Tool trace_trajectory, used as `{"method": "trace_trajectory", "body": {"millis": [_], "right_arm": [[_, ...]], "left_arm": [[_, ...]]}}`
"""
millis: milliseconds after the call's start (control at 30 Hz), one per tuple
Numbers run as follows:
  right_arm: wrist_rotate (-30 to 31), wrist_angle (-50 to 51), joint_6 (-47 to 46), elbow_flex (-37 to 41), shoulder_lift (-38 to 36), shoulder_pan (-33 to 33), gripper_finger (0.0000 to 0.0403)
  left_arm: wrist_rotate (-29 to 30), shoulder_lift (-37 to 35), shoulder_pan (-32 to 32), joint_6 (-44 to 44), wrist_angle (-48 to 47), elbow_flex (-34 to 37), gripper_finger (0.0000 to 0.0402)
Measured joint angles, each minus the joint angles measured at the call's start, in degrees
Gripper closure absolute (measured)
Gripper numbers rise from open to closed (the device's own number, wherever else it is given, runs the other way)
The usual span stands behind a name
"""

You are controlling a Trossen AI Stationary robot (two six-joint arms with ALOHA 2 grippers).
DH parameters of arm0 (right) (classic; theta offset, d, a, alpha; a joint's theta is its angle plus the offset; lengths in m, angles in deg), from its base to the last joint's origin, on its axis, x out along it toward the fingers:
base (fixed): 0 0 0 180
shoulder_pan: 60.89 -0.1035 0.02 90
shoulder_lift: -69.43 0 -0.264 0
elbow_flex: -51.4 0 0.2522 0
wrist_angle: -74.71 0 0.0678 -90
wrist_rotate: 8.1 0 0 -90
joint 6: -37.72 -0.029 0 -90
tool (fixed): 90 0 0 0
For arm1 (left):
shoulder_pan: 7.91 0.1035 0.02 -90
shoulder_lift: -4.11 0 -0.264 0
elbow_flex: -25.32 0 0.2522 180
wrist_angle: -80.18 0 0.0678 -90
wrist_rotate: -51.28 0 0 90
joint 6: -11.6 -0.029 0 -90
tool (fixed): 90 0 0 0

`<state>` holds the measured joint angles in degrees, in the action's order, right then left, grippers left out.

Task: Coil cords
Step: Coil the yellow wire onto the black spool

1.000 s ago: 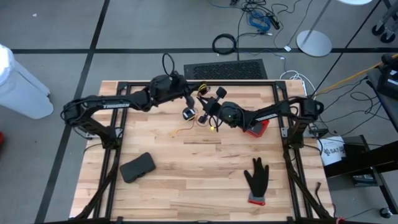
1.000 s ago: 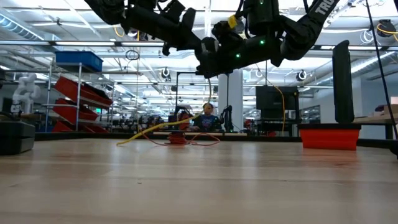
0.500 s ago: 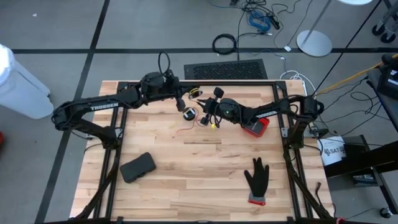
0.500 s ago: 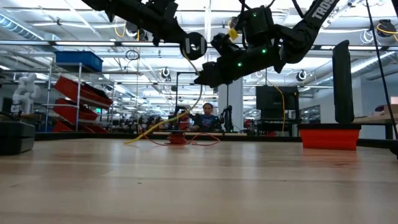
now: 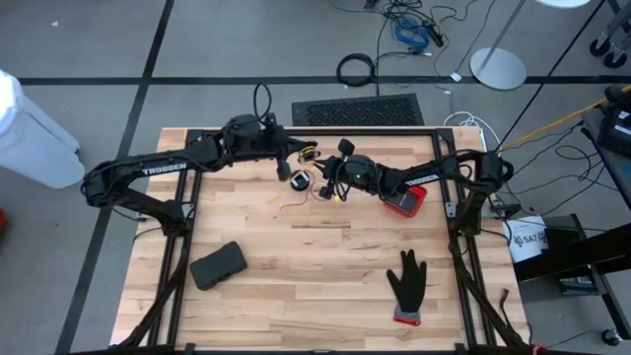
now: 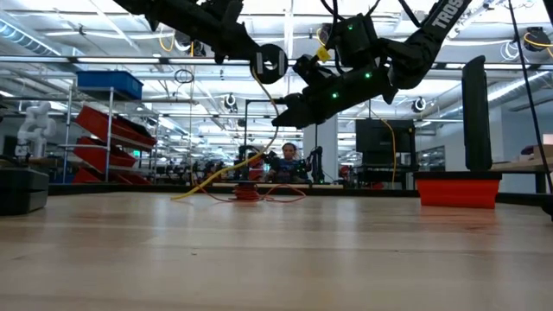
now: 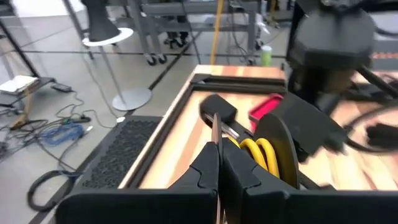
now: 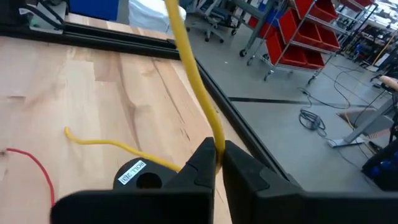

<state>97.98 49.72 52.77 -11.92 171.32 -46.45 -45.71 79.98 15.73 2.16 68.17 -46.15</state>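
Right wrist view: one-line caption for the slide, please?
Right gripper shut on the yellow cord, above the wooden table, a black spool beside its fingers.

Right gripper point(image 8: 216, 163) pinched shut on yellow cord point(image 8: 186, 56), cord running up past fingers. Black spool point(image 8: 140, 173) with white label just beside fingers. Red cord point(image 8: 38, 168) on wooden table point(image 8: 93, 93).

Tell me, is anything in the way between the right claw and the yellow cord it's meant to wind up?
Nothing visible. The right claw is shut on the yellow cord itself, well above the table. The left claw is shut on the spool with yellow cord wound on it, close beside the right one.
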Motion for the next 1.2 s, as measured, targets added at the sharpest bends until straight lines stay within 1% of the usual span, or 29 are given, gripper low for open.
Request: {"method": "trace_trajectory", "body": {"millis": [200, 333, 433, 500, 633, 833, 1033, 1100, 1200], "right_arm": [[0.0, 3.48, 0.47, 0.0, -2.35, 1.22, 0.04], [-0.19, 9.48, 0.61, 0.0, -6.51, 1.88, 0.0401], [-1.63, 13.0, -0.48, 0.0, -9.98, 2.12, 0.0401], [-2.97, 15.11, -1.97, 0.0, -11.92, 2.09, 0.0402], [-6.1, 15.91, -6.42, -0.17, -14.53, 2.09, 0.0402], [-10.08, 16.98, -11.1, -3.24, -14.86, 1.38, 0.0403], [-10.03, 19.15, -12.53, -6.48, -14.85, 0.34, 0.0403], [-9.81, 19.48, -13.18, -7.05, -14.8, 0.24, 0.0403], [-9.84, 18.47, -13.99, -7.28, -14.09, 0.12, 0.0403]], "left_arm": [[-2.33, 0.0, -0.02, -2.34, -4.42, 0.0, 0.0402], [-2.35, 0.02, 0.0, -4.71, -6.8, 0.0, 0.0402], [-1.25, 0.02, -0.02, -6.78, -8.34, 0.0, 0.0402], [1.59, 0.03, -0.02, -7.87, -8.69, 0.0, 0.0402], [6.71, 0.65, -0.26, -10.34, -8.11, 0.0, 0.0402], [15.29, 4.01, -2.22, -14.08, -6.7, 0.0, 0.0402], [24.58, 7.32, -4.68, -16.65, 0.75, 0.0, 0.0402], [26.3, 7.93, -5.09, -16.57, 3.76, 0.0, 0.0402], [27.2, 8.38, -5.11, -15.59, 7.57, 0.0, 0.0402]]}}
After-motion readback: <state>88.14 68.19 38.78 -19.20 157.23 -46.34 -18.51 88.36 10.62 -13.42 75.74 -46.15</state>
